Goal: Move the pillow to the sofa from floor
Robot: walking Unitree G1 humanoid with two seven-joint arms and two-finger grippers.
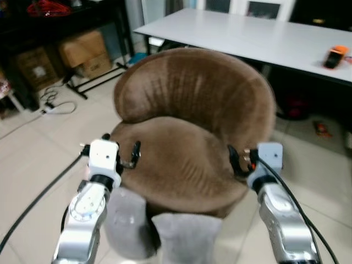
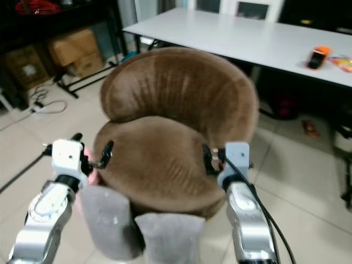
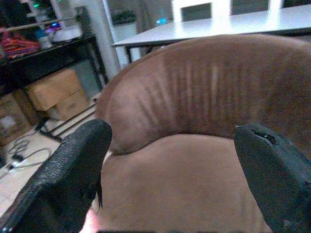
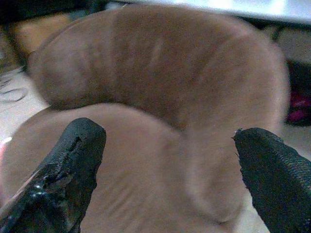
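Brown sofa (image 1: 192, 126), a round velvet tub chair, sits dead centre w/ curved back at 12 o'clock. Seat is bare. What look like the robot's own grey legs are low at 6 o'clock, in front of the sofa and below the seat edge, betw. the two arms.

Left gripper (image 1: 124, 154) is at 9 o'clock of the seat, at its rim, fingers (image 3: 68, 179) spread wide, nothing betw. them. Right gripper (image 1: 237, 162) at 3 o'clock of the seat, by the rim, fingers (image 4: 73, 165) also wide apart, empty.

White table (image 1: 258, 38) at 1 o'clock behind the sofa, orange item (image 1: 335, 56) on it. Cardboard boxes (image 1: 85, 52) under black shelf at 10 o'clock. Black cable (image 1: 38, 198) crosses floor tiles at 8 o'clock.
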